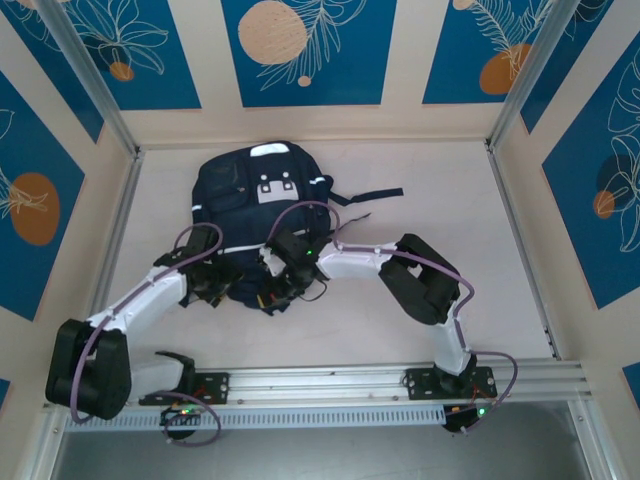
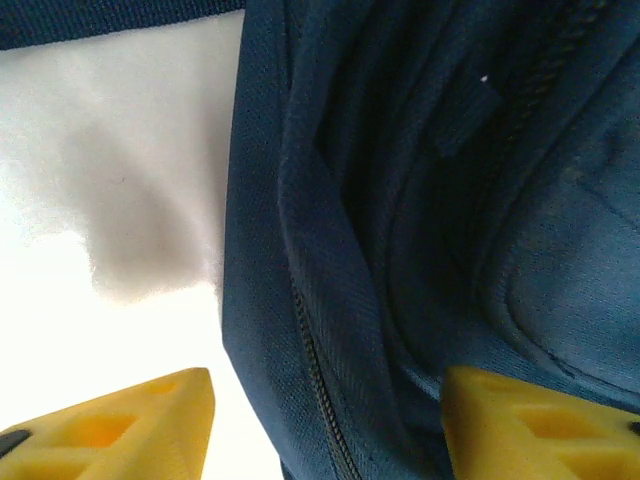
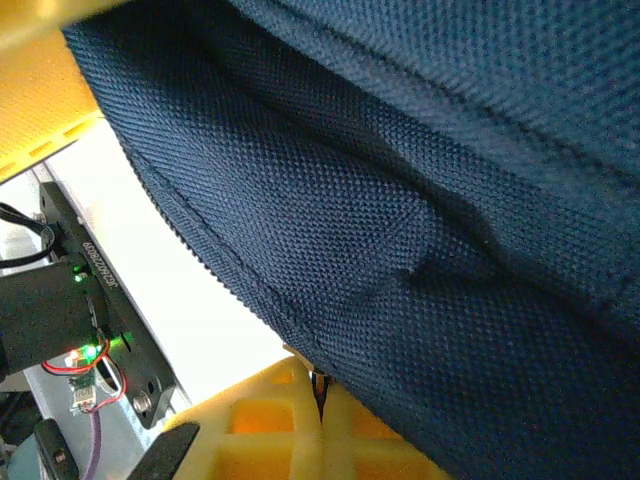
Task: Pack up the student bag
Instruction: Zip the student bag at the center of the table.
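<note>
One student bag (image 1: 262, 190), navy, lying centre-left on the white table (image 1: 440, 190), with bare surface open to its right and along the near side. Left gripper (image 2: 325, 390): yellow jaws parted astride the zipped edge. Right gripper (image 3: 320, 410): jaws pressed together on the bag's near hem.

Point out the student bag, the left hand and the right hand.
student bag (image 1: 272, 188), top external view, on its grey-white front patch.
left hand (image 2: 330, 430), left wrist view, midway between its yellow fingertips.
right hand (image 3: 320, 415), right wrist view, where its yellow fingertips meet.
</note>
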Available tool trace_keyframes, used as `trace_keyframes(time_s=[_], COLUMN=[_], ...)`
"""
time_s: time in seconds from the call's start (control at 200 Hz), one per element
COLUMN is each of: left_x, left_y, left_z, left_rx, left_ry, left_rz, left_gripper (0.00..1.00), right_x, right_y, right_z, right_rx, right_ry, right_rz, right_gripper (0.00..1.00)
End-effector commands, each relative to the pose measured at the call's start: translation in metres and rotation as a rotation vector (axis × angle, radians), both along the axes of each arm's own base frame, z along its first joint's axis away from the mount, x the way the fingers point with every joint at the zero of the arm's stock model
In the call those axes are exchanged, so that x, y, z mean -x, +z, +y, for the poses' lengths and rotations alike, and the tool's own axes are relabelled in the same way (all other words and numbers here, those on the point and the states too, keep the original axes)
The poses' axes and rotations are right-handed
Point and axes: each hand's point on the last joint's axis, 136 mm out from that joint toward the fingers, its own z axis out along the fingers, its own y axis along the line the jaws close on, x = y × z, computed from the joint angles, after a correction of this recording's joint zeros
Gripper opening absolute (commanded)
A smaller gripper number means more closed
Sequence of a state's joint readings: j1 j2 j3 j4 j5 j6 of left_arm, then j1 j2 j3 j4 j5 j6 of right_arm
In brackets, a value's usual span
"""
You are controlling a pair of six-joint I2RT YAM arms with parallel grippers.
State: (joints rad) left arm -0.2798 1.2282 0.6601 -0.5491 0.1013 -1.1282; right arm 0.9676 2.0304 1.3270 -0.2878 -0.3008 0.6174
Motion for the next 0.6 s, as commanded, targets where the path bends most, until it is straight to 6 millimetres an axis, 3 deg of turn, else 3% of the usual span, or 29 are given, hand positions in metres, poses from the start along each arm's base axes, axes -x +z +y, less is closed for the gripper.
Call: trace_keyframes(time_s=[0.0, 0.08, 0.17, 0.245, 0.595], left_x=[-0.005, -0.005, -0.001, 0.001, 0.001], left_y=[-0.004, -0.011, -0.018, -0.022, -0.019], left_z=[-0.006, -0.005, -0.003, -0.001, 0.006], left_rx=[0.015, 0.0, -0.016, -0.023, -0.074], left_ry=[0.007, -0.002, -0.015, -0.02, -0.052], left_rz=[-0.003, 0.013, 0.028, 0.029, 0.013], left_gripper=[0.51, 0.39, 0.12, 0.0, 0.0], right_x=[0.013, 0.013, 0.011, 0.011, 0.007], right_y=[-0.036, -0.035, -0.032, -0.029, -0.022], right_z=[-0.018, -0.022, -0.029, -0.036, -0.074], right_rx=[0.146, 0.165, 0.191, 0.207, 0.264], right_ry=[-0.008, -0.011, -0.02, -0.025, -0.064], right_rz=[0.022, 0.006, -0.02, -0.034, -0.093], right_gripper=[0.0, 0.0, 0.0, 0.0, 0.0])
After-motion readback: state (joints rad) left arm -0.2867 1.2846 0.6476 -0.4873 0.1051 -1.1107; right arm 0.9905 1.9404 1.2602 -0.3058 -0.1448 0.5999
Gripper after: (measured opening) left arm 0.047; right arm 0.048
